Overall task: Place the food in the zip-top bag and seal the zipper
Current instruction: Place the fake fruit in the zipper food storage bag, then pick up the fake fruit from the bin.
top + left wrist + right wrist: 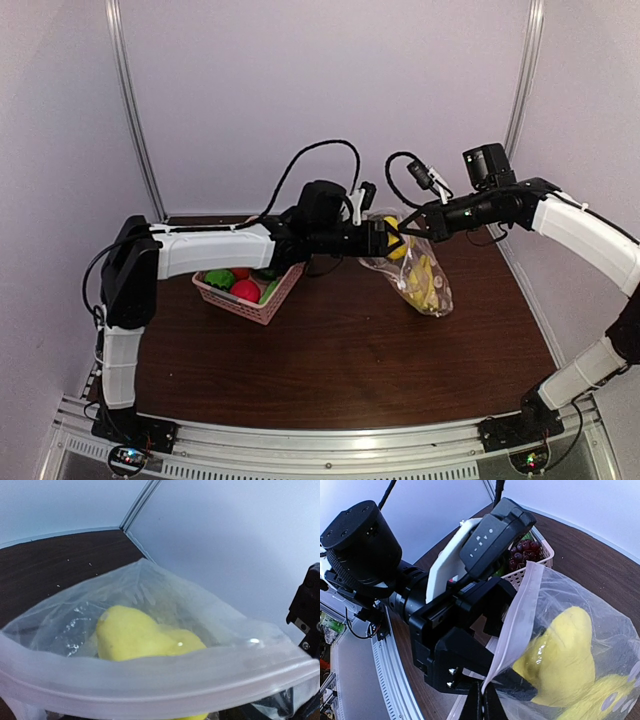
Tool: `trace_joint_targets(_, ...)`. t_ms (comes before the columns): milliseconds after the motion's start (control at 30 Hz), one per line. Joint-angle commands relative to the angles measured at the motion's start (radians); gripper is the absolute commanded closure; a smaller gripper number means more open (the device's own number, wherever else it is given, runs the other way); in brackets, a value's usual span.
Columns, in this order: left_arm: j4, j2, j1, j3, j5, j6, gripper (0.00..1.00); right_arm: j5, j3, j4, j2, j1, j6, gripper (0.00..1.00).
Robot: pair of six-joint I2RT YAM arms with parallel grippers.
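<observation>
The zip-top bag [430, 262] hangs over the table's back right, mouth toward the left arm. Yellow bananas [427, 287] lie in its bottom. My right gripper [482, 702] is shut on the corner of the zipper [517, 615] and holds the bag [580, 605] up. My left gripper [385, 238] reaches into the mouth, open beside the yellow pear [565, 660], which is inside the bag above the bananas [605, 702]. In the left wrist view the zipper [150, 677] crosses in front of the pear [130, 635] and hides the fingers.
The pink lattice basket [262, 308] stands left of the bag under the left arm, holding a red piece [245, 290], a green piece [218, 278] and dark purple grapes [522, 552]. The enclosure walls stand close behind the bag.
</observation>
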Motion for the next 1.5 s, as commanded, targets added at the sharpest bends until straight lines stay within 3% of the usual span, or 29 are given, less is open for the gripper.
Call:
trace_joint_targets(0, -0.008, -0.082, -0.004, -0.005, -0.025, 0.068, 0.19, -0.017, -0.005, 0.01, -0.025, -0.003, 0.008, 1.0)
trace_joint_targets(33, -0.008, -0.104, -0.003, -0.017, -0.029, 0.08, 0.12, -0.018, -0.005, 0.014, -0.026, -0.007, 0.008, 1.0)
trace_joint_targets(167, -0.027, -0.194, -0.004, -0.056, -0.039, 0.114, 0.09, -0.035, -0.005, 0.03, -0.021, -0.029, 0.008, 1.0)
trace_joint_targets(367, -0.119, -0.326, -0.004, -0.117, -0.048, 0.206, 0.12, -0.023, -0.009, 0.039, -0.025, -0.089, 0.024, 1.0)
trace_joint_targets(533, -0.32, -0.436, 0.015, -0.185, -0.202, 0.29, 0.12, 0.007, -0.018, 0.057, -0.04, -0.167, 0.021, 1.0)
trace_joint_targets(733, -0.603, -0.487, 0.165, -0.301, -0.395, 0.203, 0.11, 0.04, 0.052, 0.074, -0.05, -0.312, 0.02, 1.0)
trace_joint_targets(867, -0.631, -0.527, 0.3, -0.445, -0.389, 0.141, 0.18, 0.101, 0.087, 0.068, -0.082, -0.341, -0.042, 1.0)
trace_joint_targets(1067, -0.658, -0.499, 0.353, -0.487, -0.376, 0.162, 0.22, 0.133, -0.041, 0.179, -0.191, -0.329, -0.012, 1.0)
trace_joint_targets(1300, -0.707, -0.408, 0.354, -0.443, -0.303, 0.212, 0.31, 0.096, -0.257, 0.28, -0.165, -0.304, -0.031, 1.0)
trace_joint_targets(1467, -0.756, -0.383, 0.354, -0.427, -0.314, 0.195, 0.26, 0.061, -0.345, 0.336, -0.162, -0.301, -0.037, 1.0)
